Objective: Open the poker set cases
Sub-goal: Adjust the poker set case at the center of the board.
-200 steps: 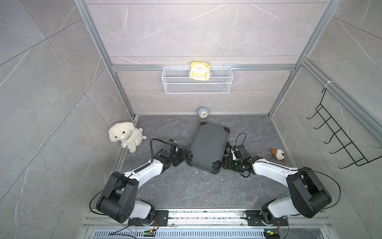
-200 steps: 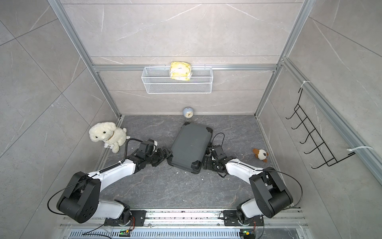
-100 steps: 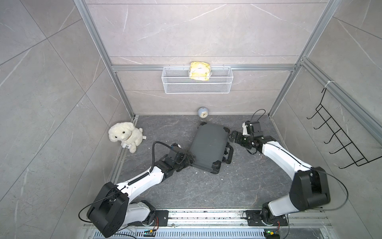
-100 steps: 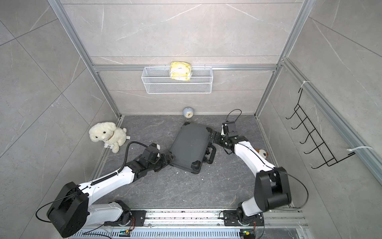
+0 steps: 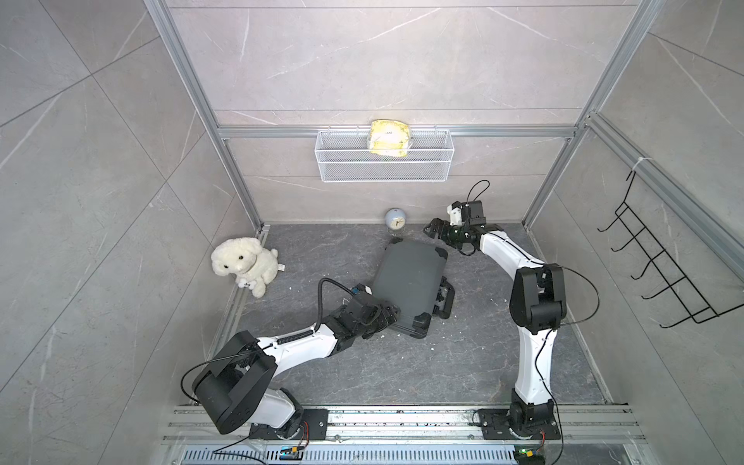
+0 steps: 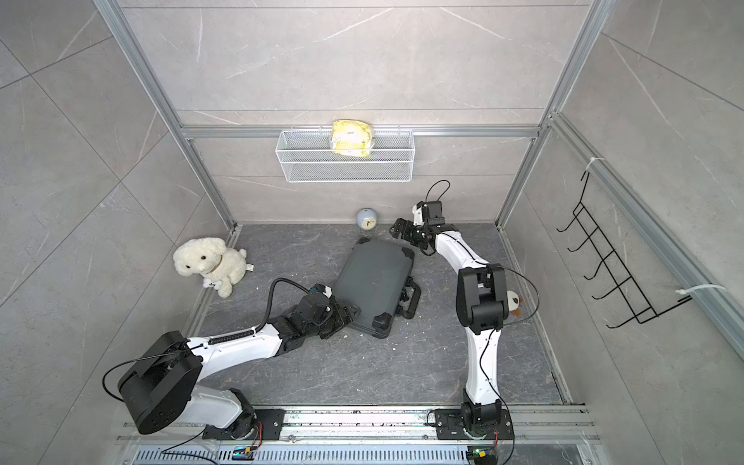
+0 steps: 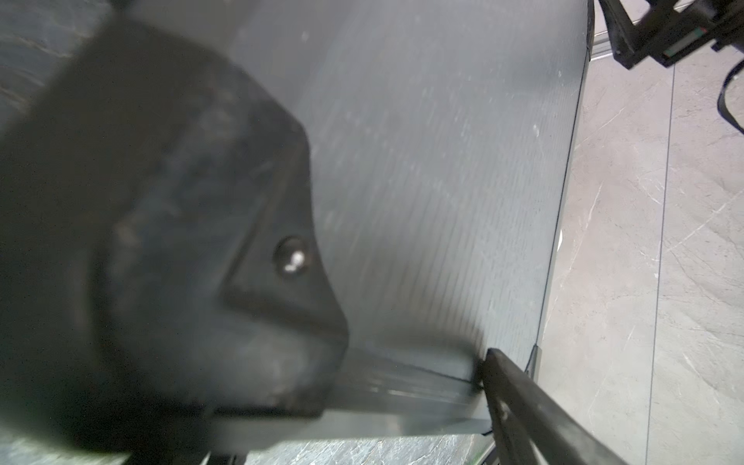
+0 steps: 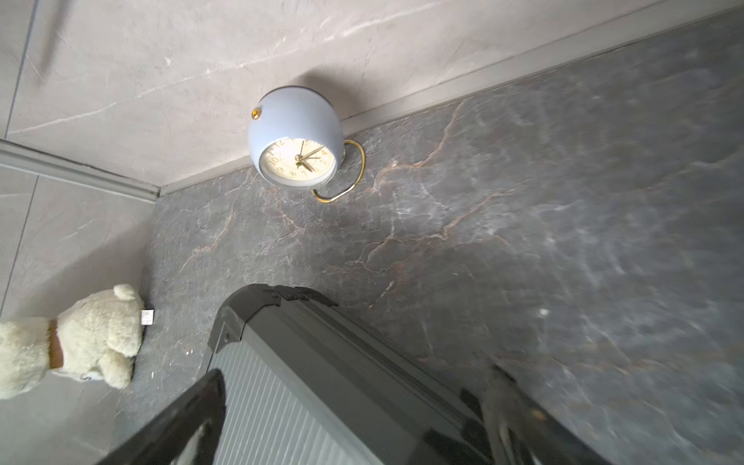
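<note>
The poker set case (image 5: 408, 282) is dark grey with black corner guards. It lies flat and closed on the floor, its black handle (image 5: 445, 300) on the right side. My left gripper (image 5: 388, 318) is low at the case's near-left corner. In the left wrist view one finger (image 7: 519, 394) touches the seam along the case's edge (image 7: 402, 382), the other is hidden, and the jaws stand apart. My right gripper (image 5: 434, 230) hangs open above the far-right corner, with only air between its fingers (image 8: 193, 418) over the lid (image 8: 290, 382).
A pale blue clock (image 5: 395, 219) stands by the back wall just behind the case. A white plush dog (image 5: 243, 263) sits at the left wall. A small toy bird (image 6: 513, 302) lies behind the right arm. A wire basket (image 5: 384, 161) and a hook rack (image 5: 660, 261) hang on the walls.
My right arm has left the case's handle side, risen to the far-right corner and opened its jaws wider. My left arm has moved a little to the right, in over the near-left corner. The case has stayed put.
</note>
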`<state>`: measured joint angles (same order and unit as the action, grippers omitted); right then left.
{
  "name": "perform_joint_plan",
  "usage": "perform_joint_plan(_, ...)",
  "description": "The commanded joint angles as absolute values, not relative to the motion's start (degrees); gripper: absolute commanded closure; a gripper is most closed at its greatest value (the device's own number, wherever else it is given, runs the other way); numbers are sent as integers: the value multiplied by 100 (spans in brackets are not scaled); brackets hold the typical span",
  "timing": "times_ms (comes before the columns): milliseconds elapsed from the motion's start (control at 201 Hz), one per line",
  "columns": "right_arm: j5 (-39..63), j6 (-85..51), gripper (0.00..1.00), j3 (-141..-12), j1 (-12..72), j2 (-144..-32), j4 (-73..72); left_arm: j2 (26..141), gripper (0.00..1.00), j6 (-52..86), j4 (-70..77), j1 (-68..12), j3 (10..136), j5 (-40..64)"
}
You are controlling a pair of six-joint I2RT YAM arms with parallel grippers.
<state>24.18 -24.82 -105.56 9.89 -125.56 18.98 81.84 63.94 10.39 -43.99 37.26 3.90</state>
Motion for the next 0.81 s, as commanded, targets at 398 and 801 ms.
perform_joint_plan(398, 3417, -2208, 0, -8882, 1141, -11953, 1317, 8449, 14, 5922, 1196, -3231, 3842, 571)
perform_joint_plan(801, 3241, -2338, 1, -7308, 1838, -10965, 525, 8677, 14, 5397, 892, -2092, 4316, 1097)
